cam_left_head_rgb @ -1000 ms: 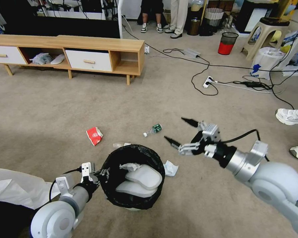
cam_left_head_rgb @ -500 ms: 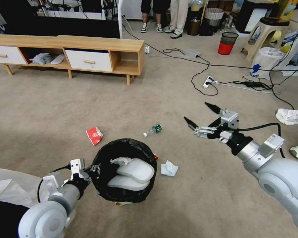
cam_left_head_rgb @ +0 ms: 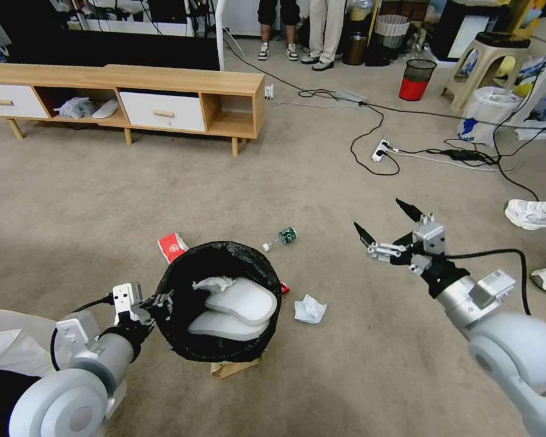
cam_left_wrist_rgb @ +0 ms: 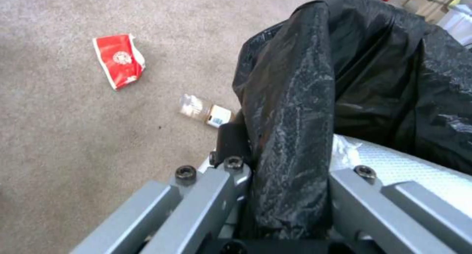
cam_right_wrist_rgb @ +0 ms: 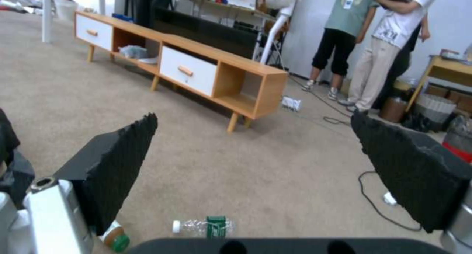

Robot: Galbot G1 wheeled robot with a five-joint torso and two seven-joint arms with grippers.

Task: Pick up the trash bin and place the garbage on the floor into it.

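Since the earlier frames the left gripper (cam_left_head_rgb: pixel 158 301), clamped on the black-bag rim of the trash bin (cam_left_head_rgb: pixel 218 303), has carried it leftward, uncovering a brown paper bag (cam_left_head_rgb: pixel 236 366) on the carpet (cam_left_head_rgb: pixel 133 200) beneath. Right gripper (cam_left_head_rgb: pixel 387 224) has drawn back to the right, fingers wide apart, above the floor. Still lying: red-white packet (cam_left_head_rgb: pixel 171 246), green-label bottle (cam_left_head_rgb: pixel 280 238), white tissue (cam_left_head_rgb: pixel 310 309). Packet print and bottle label unreadable.

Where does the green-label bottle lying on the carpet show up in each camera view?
Head view: the bottle lies just beyond the trash bin.
Left wrist view: not seen.
Right wrist view: low in the picture, between the right gripper's fingers.
Shared landmark: the wooden cabinet.
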